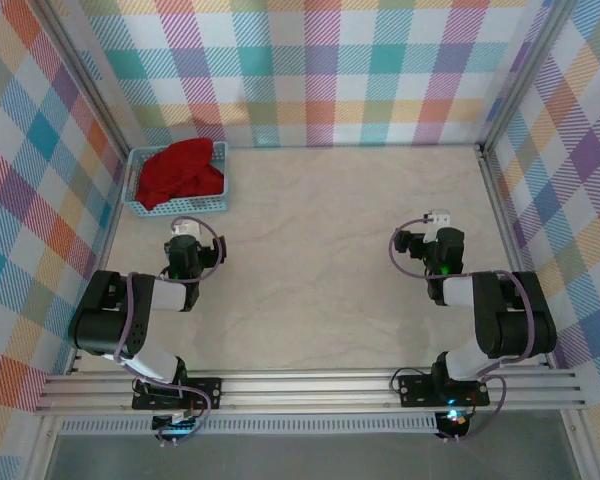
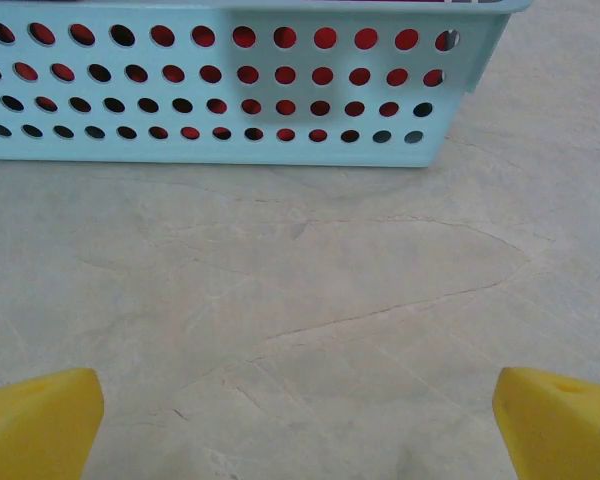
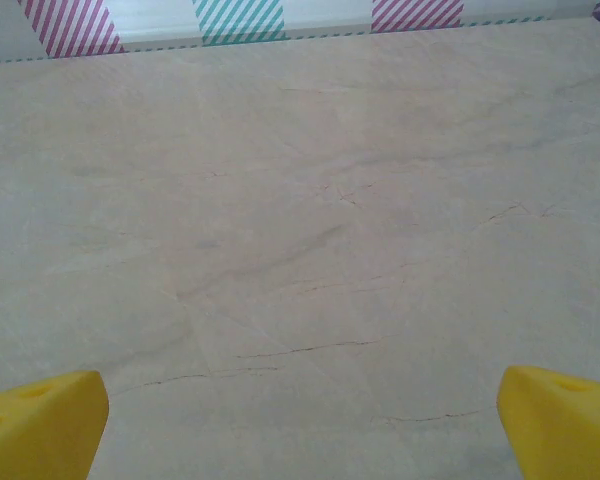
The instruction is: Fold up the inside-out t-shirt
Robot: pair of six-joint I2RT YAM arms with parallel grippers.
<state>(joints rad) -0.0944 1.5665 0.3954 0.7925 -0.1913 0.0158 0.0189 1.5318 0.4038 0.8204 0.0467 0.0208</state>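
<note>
The marble-patterned table lies bare across its middle, with no garment spread on it, so by my reading the folding has not yet begun. At the far left corner stands the light-blue perforated basket, and the inside-out t-shirt sits bunched inside it as a crumpled red heap, rising a little above the rim; the left wrist view shows red through the holes of the near wall. No seam, sleeve or neck label can be made out in that heap. Everything appears to be left to do: lifting the shirt out, laying it flat on the open table, and then making the folds. The left gripper hovers near the basket's near wall, facing it, jaws spread wide with nothing between them. The right gripper hangs over bare table well apart from the basket, likewise wide open and holding nothing.
</note>
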